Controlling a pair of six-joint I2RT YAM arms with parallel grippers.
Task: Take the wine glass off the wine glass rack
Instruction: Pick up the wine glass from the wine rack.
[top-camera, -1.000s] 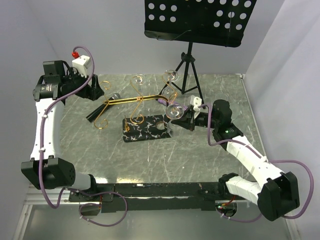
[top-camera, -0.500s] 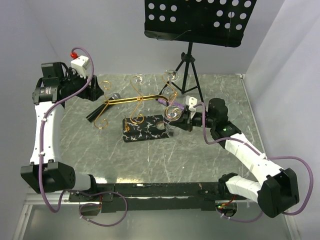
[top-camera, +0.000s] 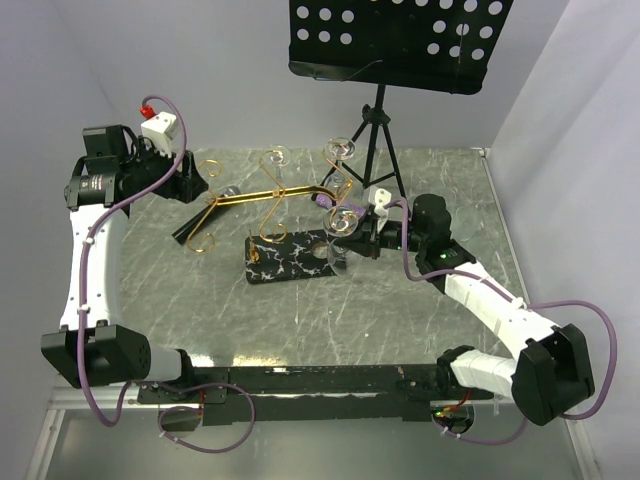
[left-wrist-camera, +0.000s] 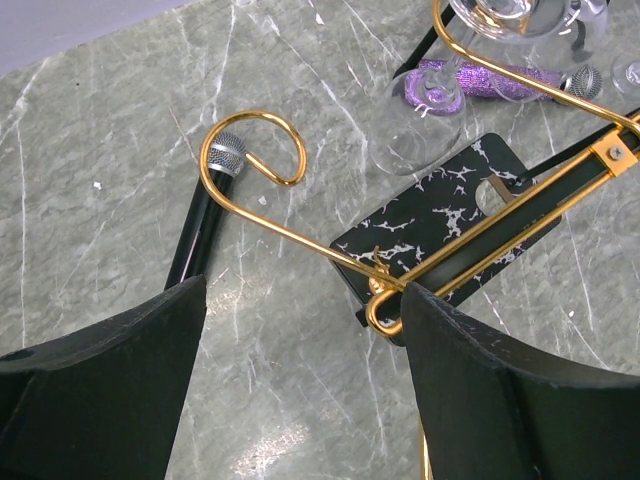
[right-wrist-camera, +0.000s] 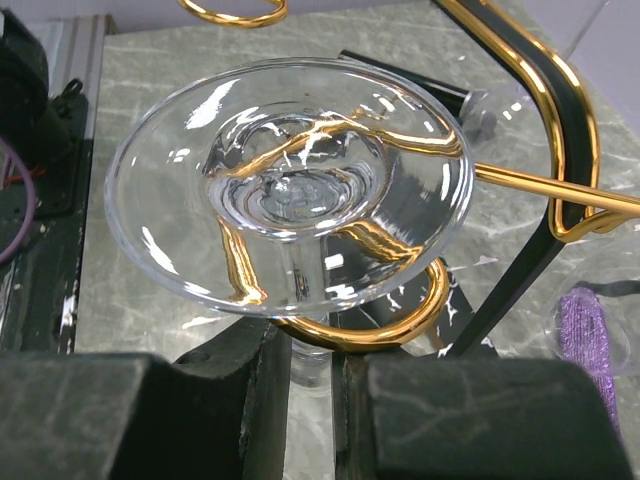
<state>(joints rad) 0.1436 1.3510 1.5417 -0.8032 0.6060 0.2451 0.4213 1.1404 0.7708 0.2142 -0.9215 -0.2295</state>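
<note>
Right gripper (right-wrist-camera: 310, 372) clamped on the stem of the inverted wine glass (right-wrist-camera: 290, 185); glass foot seated over a curled gold arm of the wine glass rack (top-camera: 280, 262), which stands on the surface (top-camera: 200, 300); left gripper (left-wrist-camera: 305, 300) with fingers wide apart, holding nothing, above another curled arm.

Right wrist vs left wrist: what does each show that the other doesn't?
Right wrist only: the right gripper shut on the stem of the wine glass, whose foot sits on top of a gold curl of the wine glass rack.
Left wrist only: the left gripper, open and empty, above another curl of the rack.
Both: the rack's gold arms, the grey marbled table and a purple object.
</note>
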